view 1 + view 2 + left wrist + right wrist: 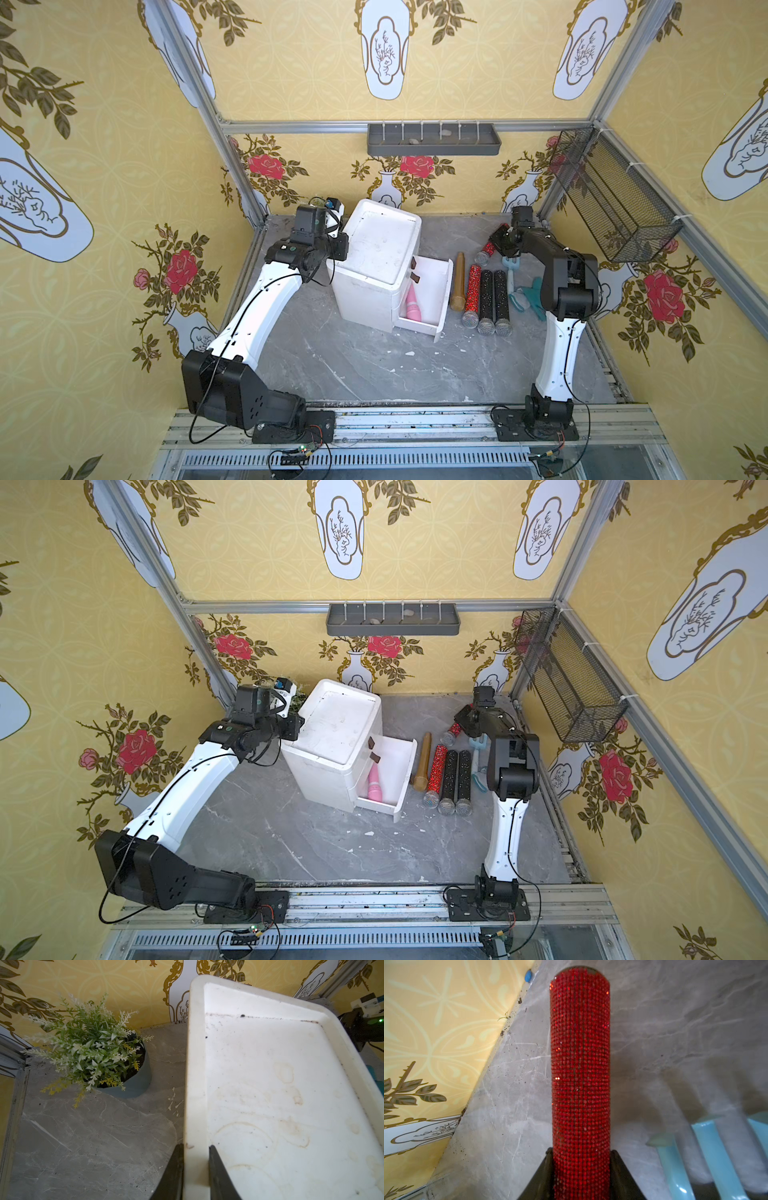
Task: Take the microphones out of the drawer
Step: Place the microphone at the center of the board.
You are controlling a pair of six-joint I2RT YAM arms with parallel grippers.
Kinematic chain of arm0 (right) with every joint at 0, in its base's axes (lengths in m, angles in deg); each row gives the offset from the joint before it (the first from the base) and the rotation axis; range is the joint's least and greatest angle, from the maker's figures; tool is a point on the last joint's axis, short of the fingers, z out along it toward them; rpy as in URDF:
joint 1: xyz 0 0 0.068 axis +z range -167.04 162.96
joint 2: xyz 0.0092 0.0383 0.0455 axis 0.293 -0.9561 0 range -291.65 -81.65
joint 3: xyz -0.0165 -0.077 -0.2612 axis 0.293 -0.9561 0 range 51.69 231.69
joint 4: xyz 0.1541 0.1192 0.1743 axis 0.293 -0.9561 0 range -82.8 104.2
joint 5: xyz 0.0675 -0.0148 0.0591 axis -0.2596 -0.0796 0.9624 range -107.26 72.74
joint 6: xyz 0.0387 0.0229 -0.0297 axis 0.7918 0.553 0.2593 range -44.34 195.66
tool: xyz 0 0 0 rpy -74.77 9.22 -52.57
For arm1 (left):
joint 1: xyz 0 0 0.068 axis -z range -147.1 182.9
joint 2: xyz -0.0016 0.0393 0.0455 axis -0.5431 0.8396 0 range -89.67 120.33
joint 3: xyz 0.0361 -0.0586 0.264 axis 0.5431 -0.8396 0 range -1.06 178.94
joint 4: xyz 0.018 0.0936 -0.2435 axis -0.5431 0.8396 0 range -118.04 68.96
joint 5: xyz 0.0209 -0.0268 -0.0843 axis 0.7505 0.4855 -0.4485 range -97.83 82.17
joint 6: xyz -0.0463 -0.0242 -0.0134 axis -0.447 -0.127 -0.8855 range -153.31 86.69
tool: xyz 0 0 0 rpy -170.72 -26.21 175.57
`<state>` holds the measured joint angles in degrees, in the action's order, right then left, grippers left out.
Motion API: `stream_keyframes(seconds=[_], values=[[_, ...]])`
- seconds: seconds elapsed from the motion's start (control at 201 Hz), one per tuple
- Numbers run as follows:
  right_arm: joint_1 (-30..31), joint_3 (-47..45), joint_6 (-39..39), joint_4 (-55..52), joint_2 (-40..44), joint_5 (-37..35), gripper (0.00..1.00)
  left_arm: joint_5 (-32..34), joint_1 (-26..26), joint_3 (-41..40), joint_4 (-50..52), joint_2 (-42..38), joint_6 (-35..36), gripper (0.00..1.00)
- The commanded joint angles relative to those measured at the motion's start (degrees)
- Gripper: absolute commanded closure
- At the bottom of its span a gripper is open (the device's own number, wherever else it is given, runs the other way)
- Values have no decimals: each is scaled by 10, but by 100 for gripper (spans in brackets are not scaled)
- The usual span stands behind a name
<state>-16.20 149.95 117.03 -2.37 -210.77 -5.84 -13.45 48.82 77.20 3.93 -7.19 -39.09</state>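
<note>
Your left end effector point(196, 1147) is clenching the raised rim of the white cabinet point(378, 245), with one finger sitting outside the rim and the other inside the stained top. A potted plant point(93, 1051) is standing on the worktop point(353, 365) just beside the cabinet, near the back corner.

Your right end effector point(581, 1151) is grasping a red sequinned microphone point(580, 1064) around its handle, with a jaw pressing on each side. In both top views that microphone point(487, 250) is hanging tilted, well outside the drawer point(446, 286) and towards the back right of the worktop, with its mesh head pointing down. You cannot tell whether the head is touching the surface.

The drawer is standing pulled out, and a pink microphone point(413, 305) is lying inside it along the cabinet side.

Beside the drawer, four more microphones are lying in a row on the worktop: a gold one point(458, 286), a red one point(472, 297) and two black ones point(486, 301). A pale blue garden fork point(508, 266) and teal gloves point(534, 297) are lying next to the row, under your right arm.
</note>
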Motion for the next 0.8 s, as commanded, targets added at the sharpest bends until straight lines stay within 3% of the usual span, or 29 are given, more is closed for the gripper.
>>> stream_keyframes(seconds=[0.0, 0.378, 0.558, 0.792], values=[[0, -1, -3, 12, -6, -1, 74, -6, 0, -12, 80, 15, -6, 96], [-6, 8, -4, 4, -22, 6, 67, -6, 0, -12, 80, 17, -7, 96], [-5, 6, -5, 4, -13, 11, 49, -6, 0, -12, 80, 16, -6, 96], [-5, 5, -5, 8, 23, 15, 37, -6, 0, -12, 80, 16, -6, 96]])
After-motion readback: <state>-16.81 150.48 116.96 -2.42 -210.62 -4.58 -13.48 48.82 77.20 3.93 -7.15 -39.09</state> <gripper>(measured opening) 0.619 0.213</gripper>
